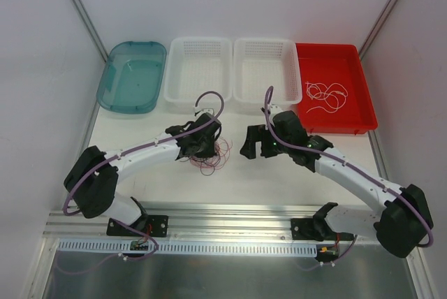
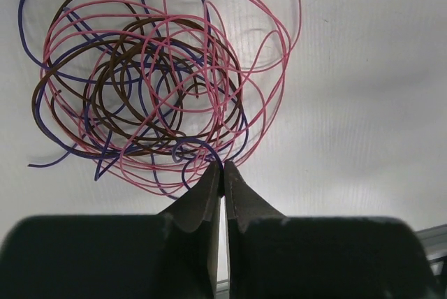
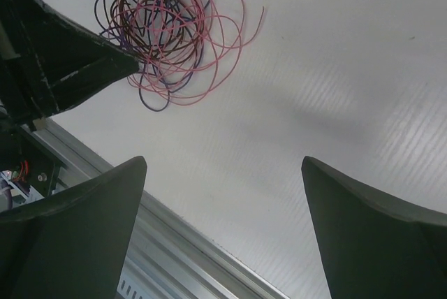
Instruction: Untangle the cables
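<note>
A tangle of thin pink, brown and purple cables [image 2: 150,82] lies on the white table. My left gripper [image 2: 223,168] is shut at the tangle's near edge, its tips pinched on a purple strand there. From above, the tangle [image 1: 215,154] sits under the left gripper [image 1: 204,149]. My right gripper [image 1: 255,147] stands open to the right of the tangle, apart from it. In the right wrist view the gripper [image 3: 223,163] has nothing between its fingers, with the tangle [image 3: 167,26] at upper left. A thin white cable [image 1: 327,95] lies loose in the red tray [image 1: 363,103].
Along the back stand a teal tray [image 1: 133,75], two white baskets [image 1: 199,72] [image 1: 267,68] and the red tray. A metal rail [image 1: 230,219] runs along the table's near edge. Lilac hoses loop above both wrists.
</note>
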